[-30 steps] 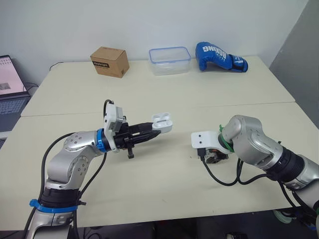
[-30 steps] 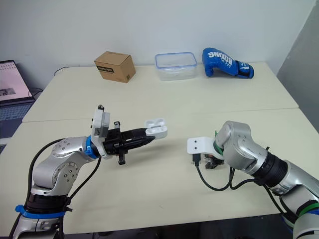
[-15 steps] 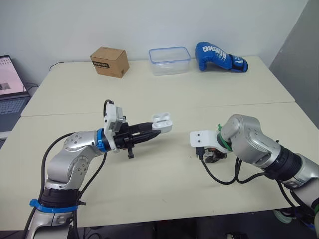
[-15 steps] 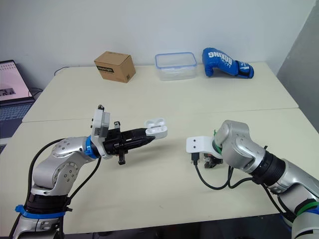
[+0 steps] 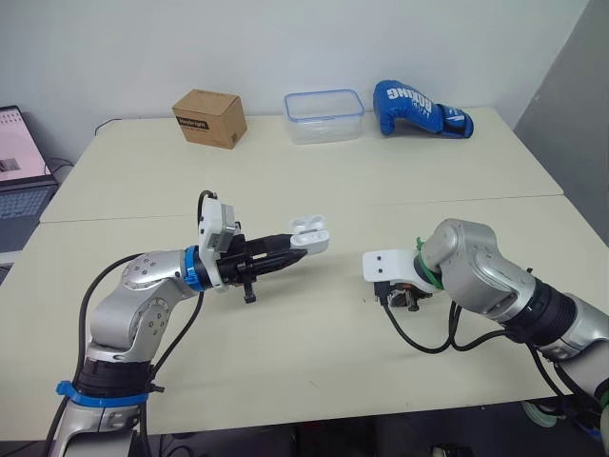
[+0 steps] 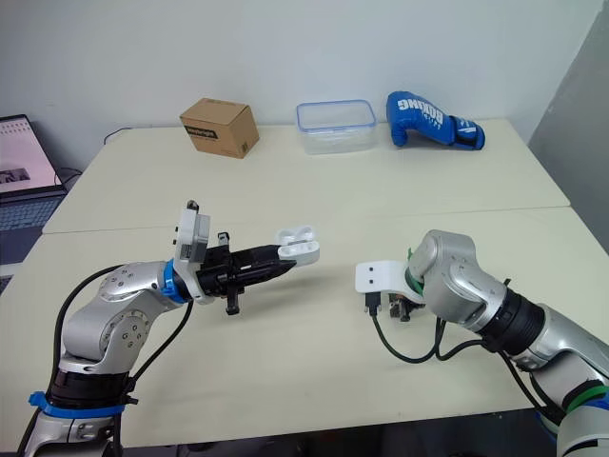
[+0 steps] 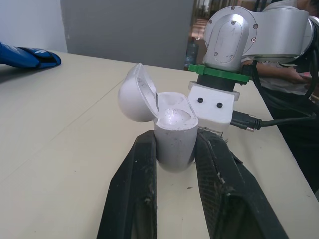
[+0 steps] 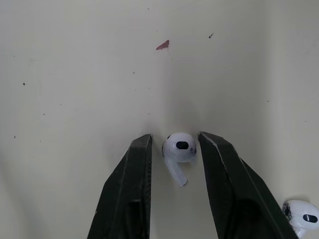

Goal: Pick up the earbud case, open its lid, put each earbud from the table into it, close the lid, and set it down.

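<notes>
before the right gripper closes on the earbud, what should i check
1. Case clamped in left gripper: ok.
2. Lid open: ok.
3. Case pockets empty: ok, as far as they show.
4. Earbud between the open fingers of right gripper: ok.
5. Earbud resting on table: ok.
6. Second earbud apart from the fingers: ok.

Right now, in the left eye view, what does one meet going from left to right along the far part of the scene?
laptop → cardboard box → clear plastic container → blue boxing glove
</notes>
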Robot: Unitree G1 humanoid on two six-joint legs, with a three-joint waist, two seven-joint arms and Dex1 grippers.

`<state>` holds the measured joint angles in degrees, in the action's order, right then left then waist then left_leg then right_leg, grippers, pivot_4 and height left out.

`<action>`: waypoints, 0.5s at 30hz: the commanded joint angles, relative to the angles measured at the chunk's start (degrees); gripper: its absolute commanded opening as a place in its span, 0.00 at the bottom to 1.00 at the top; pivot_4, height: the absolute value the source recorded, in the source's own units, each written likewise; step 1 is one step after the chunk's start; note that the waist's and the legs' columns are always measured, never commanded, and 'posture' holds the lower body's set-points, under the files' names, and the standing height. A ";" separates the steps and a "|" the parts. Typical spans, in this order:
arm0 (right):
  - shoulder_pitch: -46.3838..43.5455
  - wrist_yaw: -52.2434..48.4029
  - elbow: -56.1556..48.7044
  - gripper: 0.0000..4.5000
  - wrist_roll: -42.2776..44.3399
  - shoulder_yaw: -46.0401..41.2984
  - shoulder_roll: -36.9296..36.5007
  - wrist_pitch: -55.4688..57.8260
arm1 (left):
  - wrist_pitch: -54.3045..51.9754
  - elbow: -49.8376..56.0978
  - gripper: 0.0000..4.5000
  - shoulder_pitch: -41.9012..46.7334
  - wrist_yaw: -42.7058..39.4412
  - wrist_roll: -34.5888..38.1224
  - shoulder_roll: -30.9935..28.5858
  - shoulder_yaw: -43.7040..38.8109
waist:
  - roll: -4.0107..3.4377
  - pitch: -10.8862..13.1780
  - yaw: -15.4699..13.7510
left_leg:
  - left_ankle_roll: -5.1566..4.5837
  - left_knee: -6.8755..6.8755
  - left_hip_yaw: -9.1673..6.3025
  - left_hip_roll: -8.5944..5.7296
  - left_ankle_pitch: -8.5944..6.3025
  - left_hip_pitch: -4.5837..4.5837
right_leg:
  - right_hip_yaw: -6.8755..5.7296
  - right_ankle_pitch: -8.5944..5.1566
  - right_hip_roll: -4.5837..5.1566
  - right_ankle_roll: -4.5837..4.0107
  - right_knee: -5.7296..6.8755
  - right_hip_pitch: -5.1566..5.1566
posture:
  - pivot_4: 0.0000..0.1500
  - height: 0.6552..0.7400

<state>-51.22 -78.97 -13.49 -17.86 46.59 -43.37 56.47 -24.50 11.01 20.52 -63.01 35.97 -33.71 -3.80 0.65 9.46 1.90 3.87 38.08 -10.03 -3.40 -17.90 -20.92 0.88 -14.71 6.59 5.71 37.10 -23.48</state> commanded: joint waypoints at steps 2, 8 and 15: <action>-1.05 0.03 -0.46 0.08 -0.66 0.29 -0.88 -0.76 | 0.65 2.09 0.16 -0.16 0.40 0.19 -0.23 -0.31 | 0.00 0.00 -0.01 | 0.00 0.00 0.00 0.00 0.00 0.00 | -0.01 0.00 0.00 0.00 0.00 0.00 | 1.00 0.89; -1.01 -0.31 -0.44 0.08 -0.63 0.30 -1.20 -1.00 | 0.82 1.92 0.16 -0.14 0.47 0.07 -0.20 -0.23 | 0.00 0.00 -0.02 | 0.00 0.00 0.00 0.00 0.00 0.00 | -0.01 0.00 0.00 0.00 0.00 0.00 | 1.00 0.89; -1.02 -0.75 -1.96 0.08 0.45 -1.50 -1.84 0.04 | 1.31 1.59 0.16 -0.12 0.74 -0.18 0.02 -0.29 | 0.00 0.00 -0.04 | 0.00 0.00 -0.01 0.00 0.00 0.00 | 0.00 0.00 0.00 0.00 -0.01 0.00 | 1.00 0.89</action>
<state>-51.23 -79.69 -13.71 -17.78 46.56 -44.39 55.96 -24.42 11.02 20.32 -62.39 35.86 -33.70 -3.80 0.65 9.46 1.86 3.87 38.07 -10.03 -3.40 -17.90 -20.92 0.88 -14.71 6.59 5.71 37.09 -23.48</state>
